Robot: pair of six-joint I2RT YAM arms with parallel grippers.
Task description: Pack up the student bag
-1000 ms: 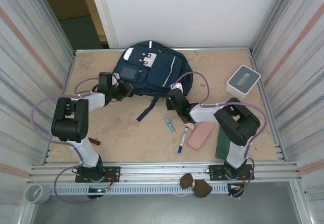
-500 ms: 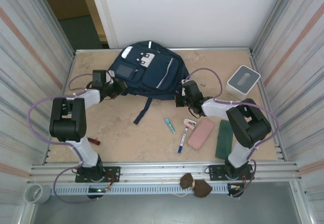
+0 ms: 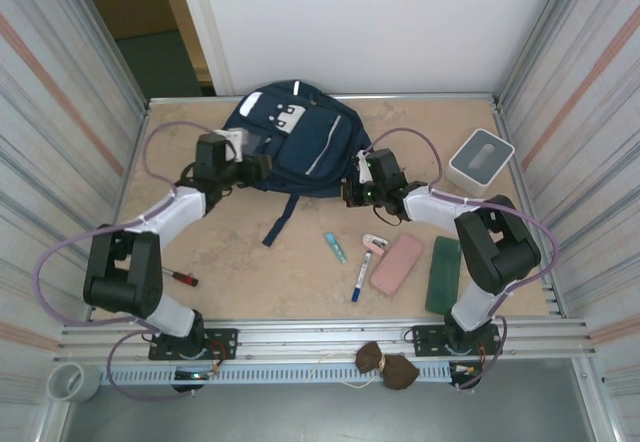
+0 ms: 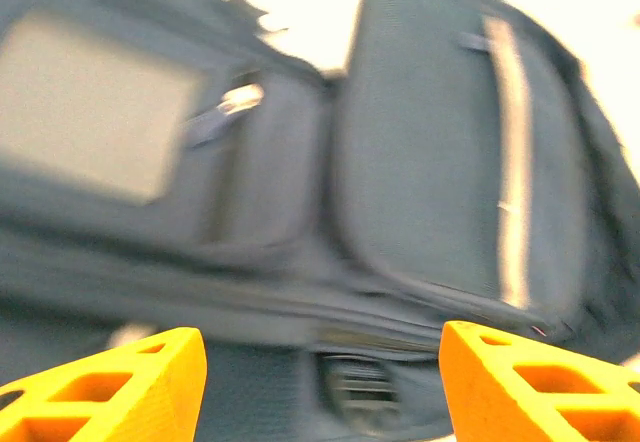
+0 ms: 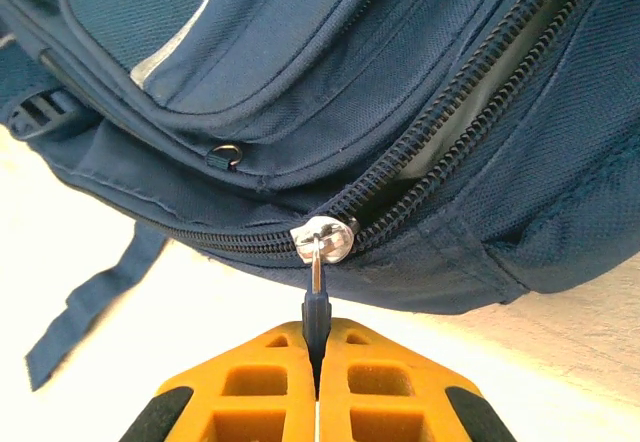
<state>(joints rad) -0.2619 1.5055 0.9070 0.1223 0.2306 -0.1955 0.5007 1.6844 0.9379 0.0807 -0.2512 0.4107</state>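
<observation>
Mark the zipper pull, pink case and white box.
zipper pull [image 5: 316, 314]: right wrist view, blue tab above the fingers.
pink case [image 3: 397, 264]: top external view, its middle.
white box [image 3: 465, 176]: top external view, near white rim.

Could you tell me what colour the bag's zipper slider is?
The zipper slider is silver, clearest in the right wrist view.

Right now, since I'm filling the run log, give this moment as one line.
right gripper: shut on zipper pull | left gripper: open, facing student bag | zipper: partly open
</observation>
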